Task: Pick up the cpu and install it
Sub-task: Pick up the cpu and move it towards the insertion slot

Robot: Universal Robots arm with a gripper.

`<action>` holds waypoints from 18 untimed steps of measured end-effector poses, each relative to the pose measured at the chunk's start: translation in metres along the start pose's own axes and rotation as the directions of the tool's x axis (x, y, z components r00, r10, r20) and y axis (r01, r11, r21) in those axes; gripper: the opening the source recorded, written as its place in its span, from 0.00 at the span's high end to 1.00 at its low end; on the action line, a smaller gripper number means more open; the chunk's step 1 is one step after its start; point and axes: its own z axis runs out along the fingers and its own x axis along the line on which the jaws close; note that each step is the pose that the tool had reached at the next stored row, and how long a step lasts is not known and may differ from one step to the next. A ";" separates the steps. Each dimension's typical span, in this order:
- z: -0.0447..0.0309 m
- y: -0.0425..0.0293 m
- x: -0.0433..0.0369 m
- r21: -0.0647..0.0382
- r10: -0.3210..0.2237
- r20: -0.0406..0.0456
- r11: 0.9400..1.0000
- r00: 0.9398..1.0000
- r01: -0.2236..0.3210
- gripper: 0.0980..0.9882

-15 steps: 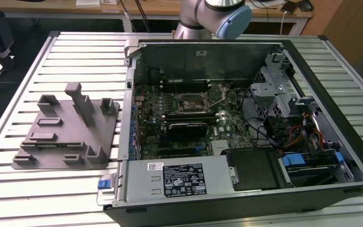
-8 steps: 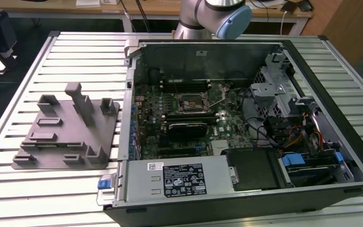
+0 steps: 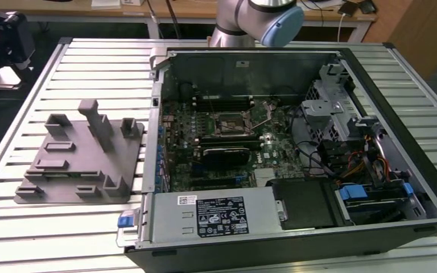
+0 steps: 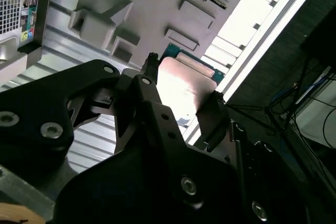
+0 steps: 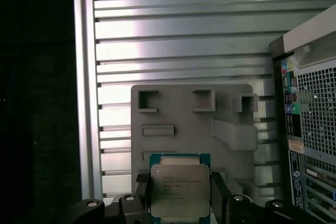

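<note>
- cpu sits clamped between the two black fingers in the first wrist view. Its silver metal top faces that camera and a thin green rim shows around it.
- gripper is closed on the cpu in the second wrist view. One finger presses each of two opposite edges, and the chip's pale face catches glare.
- grey tray lies beyond the held chip in both wrist views. In the second wrist view the chip looks apart from it, not resting in any recess.
- The tray carries upright posts and shallow rectangular recesses. In the exterior view it sits flat at middle left of the frame.
- slatted metal table bears the tray and the case.
- open computer case fills the centre and right of the exterior view, just beside the tray.
- Inside the case are a motherboard with a square socket near its middle and a black card below that.
- A labelled power supply is at lower centre, a metal drive cage at upper right, and bundled cables at right.
- robot arm stands at upper centre of the exterior view, behind the case.
- The case's back panel with coloured ports shows beside the tray in the first wrist view.
</note>
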 end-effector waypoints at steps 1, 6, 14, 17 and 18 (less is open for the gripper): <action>0.0001 0.0002 -0.0032 0.000 0.000 0.000 1.000 1.000 0.000 0.50; 0.0004 0.0014 -0.0203 0.000 0.000 0.000 1.000 1.000 0.000 0.50; 0.0009 0.0036 -0.0505 0.000 0.000 0.000 1.000 1.000 0.000 0.50; 0.0011 0.0045 -0.0626 0.000 0.000 0.000 1.000 1.000 0.000 0.50; 0.0012 0.0048 -0.0667 0.000 0.000 0.000 1.000 1.000 0.000 0.50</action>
